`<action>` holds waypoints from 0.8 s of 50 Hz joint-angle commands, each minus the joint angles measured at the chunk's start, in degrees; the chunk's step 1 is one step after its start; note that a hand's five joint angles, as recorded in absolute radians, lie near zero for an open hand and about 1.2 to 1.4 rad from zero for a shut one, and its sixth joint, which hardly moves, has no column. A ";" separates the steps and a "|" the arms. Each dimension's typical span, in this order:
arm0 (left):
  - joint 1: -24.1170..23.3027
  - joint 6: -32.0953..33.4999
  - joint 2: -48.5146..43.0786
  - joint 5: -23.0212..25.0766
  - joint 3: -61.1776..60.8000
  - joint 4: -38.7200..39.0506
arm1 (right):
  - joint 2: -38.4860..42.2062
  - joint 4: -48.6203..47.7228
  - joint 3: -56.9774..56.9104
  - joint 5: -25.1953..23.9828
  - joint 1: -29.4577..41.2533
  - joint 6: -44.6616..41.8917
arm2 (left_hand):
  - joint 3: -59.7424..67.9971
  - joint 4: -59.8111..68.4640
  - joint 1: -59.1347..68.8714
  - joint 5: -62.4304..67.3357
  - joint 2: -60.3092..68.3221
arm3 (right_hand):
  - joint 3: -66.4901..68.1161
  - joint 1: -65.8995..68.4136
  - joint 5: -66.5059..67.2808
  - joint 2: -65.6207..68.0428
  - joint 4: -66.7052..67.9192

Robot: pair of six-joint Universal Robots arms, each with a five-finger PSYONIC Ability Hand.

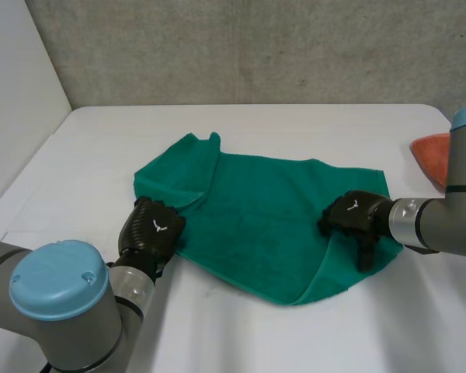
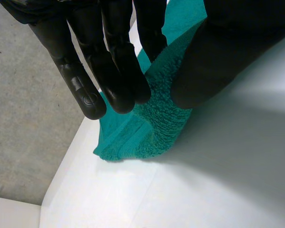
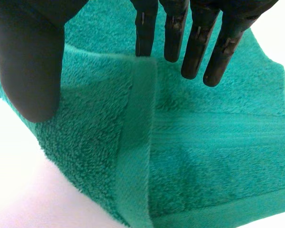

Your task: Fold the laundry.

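The green towel [image 1: 264,225] lies rumpled on the white table [image 1: 295,334]. The left hand [image 1: 150,229] is at the towel's near corner, where its straight fingers [image 2: 118,85] and thumb [image 2: 213,61] nip a raised ridge of cloth between them. The right hand [image 1: 356,214] rests on the opposite end, its fingers [image 3: 194,47] straight and apart, with a folded hem at their tips.

Illumination is bright and diffuse, falling from above. The flat white table [image 3: 19,190] washes out to near-pure white in the right wrist view. The rumpled green terry towel [image 1: 256,210] casts a thin, soft shadow along its near edge.
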 commanded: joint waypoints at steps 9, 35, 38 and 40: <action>-0.43 -0.14 -0.17 0.44 -0.09 -0.18 | -4.12 -2.44 2.07 2.71 0.67 3.62 | 11.73 11.21 14.15 14.06 11.53 | 56.82 60.39 56.98 57.91 56.90; 15.65 -0.05 9.94 25.38 4.65 -10.11 | -24.16 -21.25 34.16 -0.98 -6.54 -0.33 | -47.12 -47.65 -44.70 -44.79 -47.33 | 56.82 60.39 56.98 57.91 56.90; 19.24 0.13 8.80 33.88 7.37 -12.04 | -24.16 -21.25 34.68 -1.42 -6.37 -0.33 | -46.12 -46.64 -43.70 -43.79 -46.32 | 56.82 60.39 56.98 57.91 56.90; 20.49 0.48 6.87 37.69 8.69 -12.75 | -24.07 -21.25 34.69 -1.68 -6.37 -0.24 | -44.77 -45.30 -42.35 -42.44 -44.98 | 56.82 60.39 56.98 57.91 56.90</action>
